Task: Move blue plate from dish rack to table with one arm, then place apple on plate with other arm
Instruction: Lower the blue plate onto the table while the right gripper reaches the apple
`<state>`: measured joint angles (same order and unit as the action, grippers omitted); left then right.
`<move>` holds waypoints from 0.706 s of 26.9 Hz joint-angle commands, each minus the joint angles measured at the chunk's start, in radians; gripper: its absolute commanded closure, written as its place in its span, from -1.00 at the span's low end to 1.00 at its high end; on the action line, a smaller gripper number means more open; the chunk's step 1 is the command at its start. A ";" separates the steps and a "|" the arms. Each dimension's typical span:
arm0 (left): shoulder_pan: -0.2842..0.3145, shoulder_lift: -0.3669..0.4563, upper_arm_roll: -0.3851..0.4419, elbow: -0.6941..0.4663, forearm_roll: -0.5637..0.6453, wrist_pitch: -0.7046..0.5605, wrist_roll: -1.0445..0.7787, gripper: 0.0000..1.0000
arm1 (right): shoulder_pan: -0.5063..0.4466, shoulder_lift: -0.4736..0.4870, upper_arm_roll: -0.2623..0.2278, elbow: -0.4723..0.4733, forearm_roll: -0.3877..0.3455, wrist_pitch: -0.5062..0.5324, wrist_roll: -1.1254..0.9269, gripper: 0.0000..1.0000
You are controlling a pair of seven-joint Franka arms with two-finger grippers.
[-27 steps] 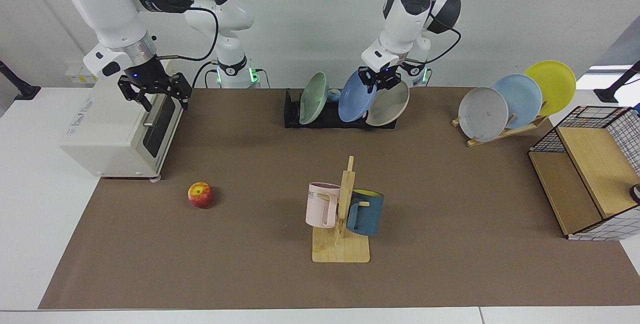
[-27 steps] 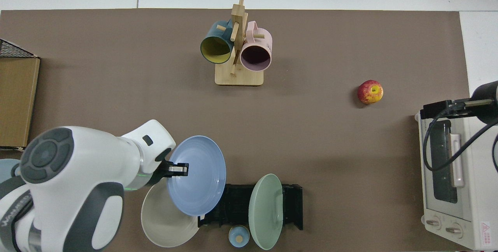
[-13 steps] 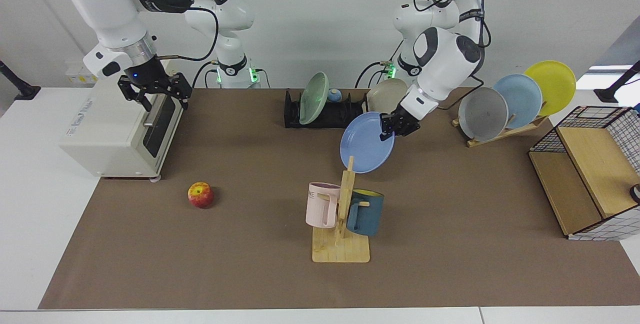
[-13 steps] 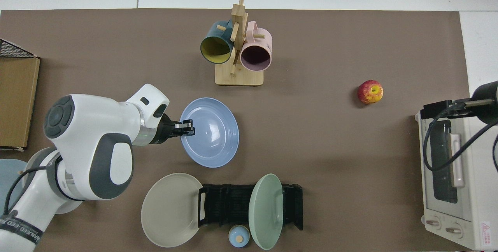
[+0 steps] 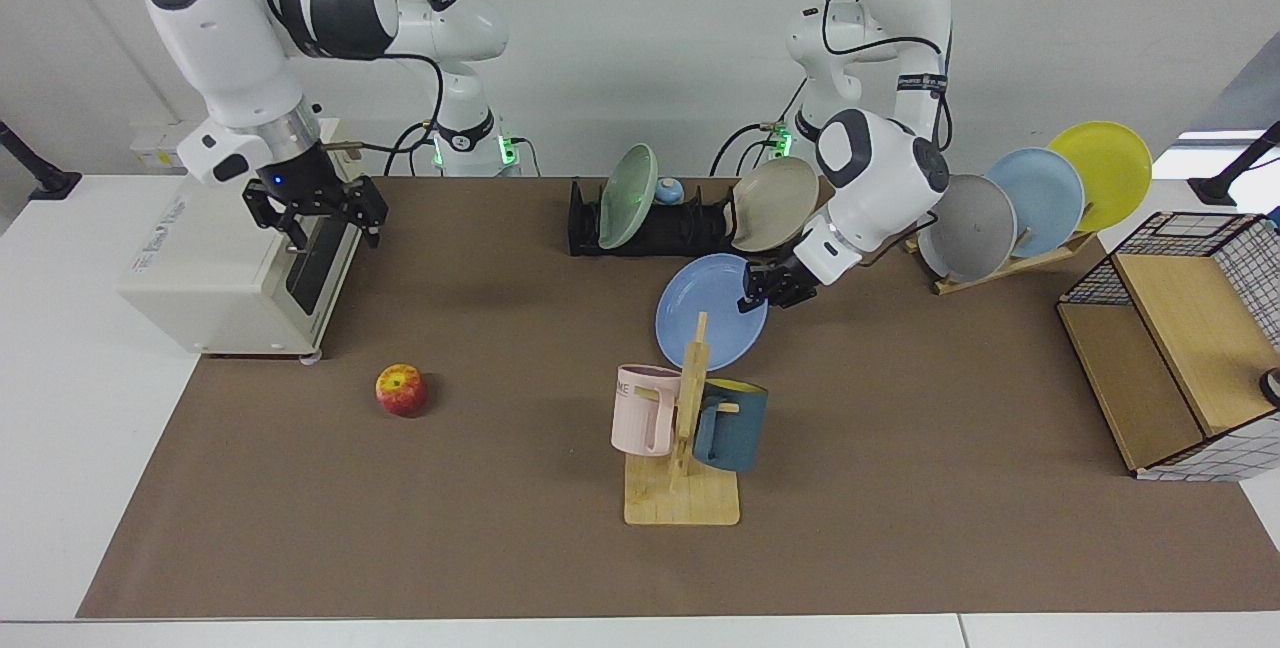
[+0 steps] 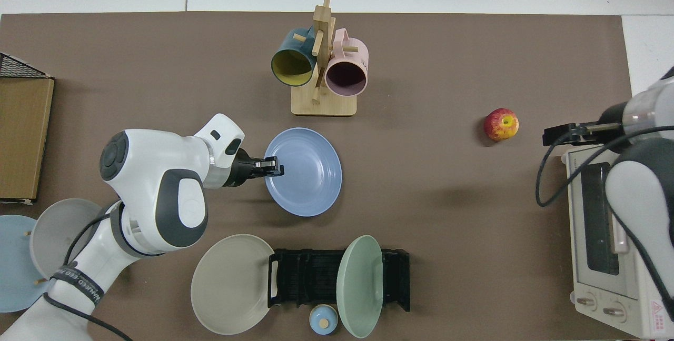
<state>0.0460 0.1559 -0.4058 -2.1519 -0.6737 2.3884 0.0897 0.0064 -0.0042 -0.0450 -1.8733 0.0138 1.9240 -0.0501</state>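
the left gripper [image 5: 762, 290] sits at centre frame in the facing view, clamped on the right rim of the blue plate [image 5: 705, 313]. in the top view the same gripper [image 6: 269, 167] pinches the plate's [image 6: 308, 172] edge at its left side, just left of centre frame. the plate is out of the dish rack [image 5: 655, 226] and lies nearly flat, low over the brown table [image 5: 500, 528]; whether its underside already touches the sheet i cannot tell. it sits between the rack and the mug tree [image 5: 685, 428], whose upright post overlaps the plate in the facing view, though from above the two are apart.

the first step is close to done — what remains, as i judge it, is to settle the plate fully onto the sheet, spread the fingers and draw the arm back toward the left of the top frame without dragging the rim.

the right gripper [image 5: 318, 211] hangs at the upper left of the facing view, in front of the white toaster oven [image 5: 235, 263], fingers apart and holding nothing. the apple [image 5: 401, 389] rests on the sheet below it at lower left, well apart from the plate; from above the apple [image 6: 501, 124] is at the right, near the gripper [image 6: 559, 134].

the second step calls for that arm to drop over the apple, close on it, and carry it across to the plate's centre — clear of the mug tree and the left arm.
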 commanded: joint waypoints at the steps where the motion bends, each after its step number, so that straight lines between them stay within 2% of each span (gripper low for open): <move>1: -0.011 0.057 -0.054 0.015 -0.030 0.083 0.022 1.00 | 0.009 0.145 0.004 0.000 0.006 0.157 0.022 -1.00; 6: -0.017 0.057 -0.082 0.015 -0.029 0.087 0.024 0.97 | 0.007 0.259 0.005 0.000 0.009 0.292 0.013 -1.00; 8: -0.018 0.059 -0.088 0.015 -0.021 0.101 0.018 0.63 | 0.004 0.289 0.005 0.000 0.011 0.319 0.013 -1.00; 10: -0.018 0.059 -0.090 0.015 -0.017 0.106 0.008 0.47 | -0.002 0.300 0.007 0.000 0.014 0.323 0.013 -1.00; 12: -0.023 0.059 -0.091 0.015 -0.015 0.106 0.008 0.18 | 0.000 0.302 0.007 0.000 0.034 0.323 0.013 -1.00; 15: -0.028 0.051 -0.088 0.017 -0.012 0.103 0.002 0.16 | 0.009 0.306 0.007 0.000 0.066 0.325 0.015 -1.00; 19: -0.023 0.028 -0.087 0.015 0.025 0.086 -0.022 0.16 | 0.009 0.331 0.007 0.000 0.072 0.342 0.013 -1.00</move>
<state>0.0298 0.1999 -0.4985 -2.1425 -0.6822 2.4736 0.0930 0.0197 0.3086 -0.0448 -1.8824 0.0648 2.2496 -0.0484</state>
